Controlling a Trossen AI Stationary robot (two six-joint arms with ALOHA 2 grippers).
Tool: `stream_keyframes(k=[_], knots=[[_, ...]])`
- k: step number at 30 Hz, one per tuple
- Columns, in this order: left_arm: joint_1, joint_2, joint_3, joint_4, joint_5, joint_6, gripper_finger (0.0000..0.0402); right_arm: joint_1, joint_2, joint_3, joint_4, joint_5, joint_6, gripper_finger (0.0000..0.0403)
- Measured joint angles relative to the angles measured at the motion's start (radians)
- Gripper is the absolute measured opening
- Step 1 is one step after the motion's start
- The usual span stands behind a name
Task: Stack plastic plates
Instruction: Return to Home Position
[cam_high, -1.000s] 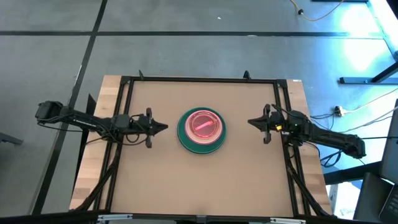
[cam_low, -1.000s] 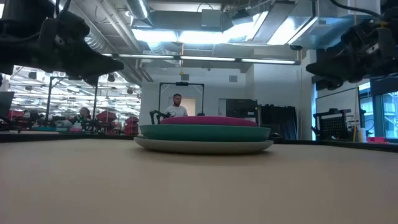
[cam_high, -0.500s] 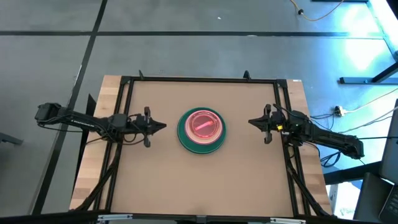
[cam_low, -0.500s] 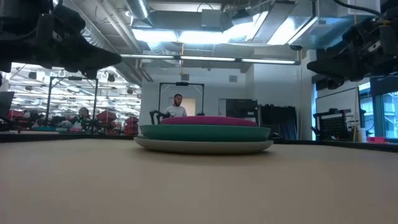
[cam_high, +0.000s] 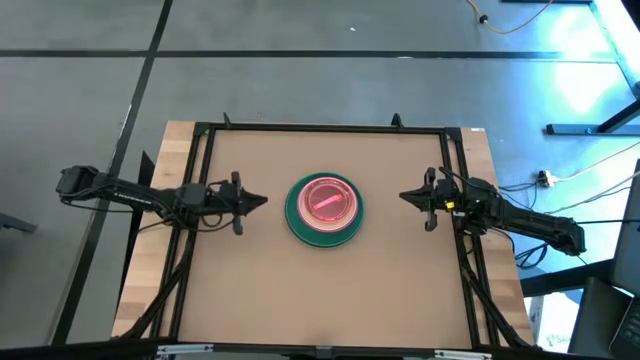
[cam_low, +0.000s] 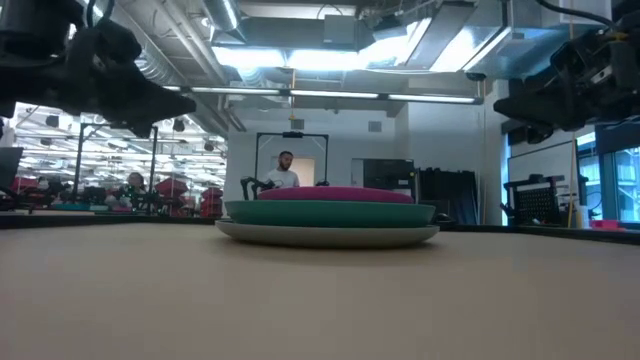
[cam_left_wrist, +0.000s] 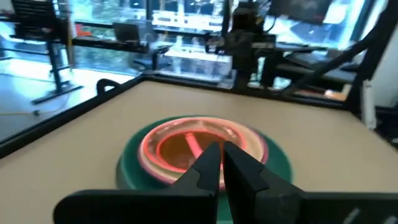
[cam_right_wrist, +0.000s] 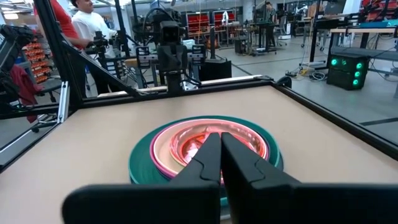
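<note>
Plastic plates in mixed colours and sizes form one round stack (cam_high: 324, 208) at the middle of the tan table top (cam_high: 250, 300). To its left, the left gripper (cam_high: 263, 202) hangs above the table, well apart from the stack and pointing at it. Its two dark fingers (cam_left_wrist: 208, 169) are pressed together with nothing between them. In the stack, a large pale grey plate (cam_low: 327, 236) lies lowest, with a teal-green plate (cam_low: 330, 213) on it and a magenta plate (cam_low: 335, 194) above that. A cream plate (cam_right_wrist: 161, 146) and a small pink plate (cam_high: 326, 203) nest on top. To the right, the right gripper (cam_high: 403, 196) faces the stack likewise, raised, with its fingers (cam_right_wrist: 208, 158) closed on nothing.
</note>
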Motion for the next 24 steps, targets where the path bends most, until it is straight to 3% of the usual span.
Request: stream_keyframes(k=[24], knots=[[0.0, 0.002, 0.0, -0.016, -0.031, 0.005, 0.0011, 0.0, 0.0, 0.0, 0.0, 0.0, 0.0, 0.0005]])
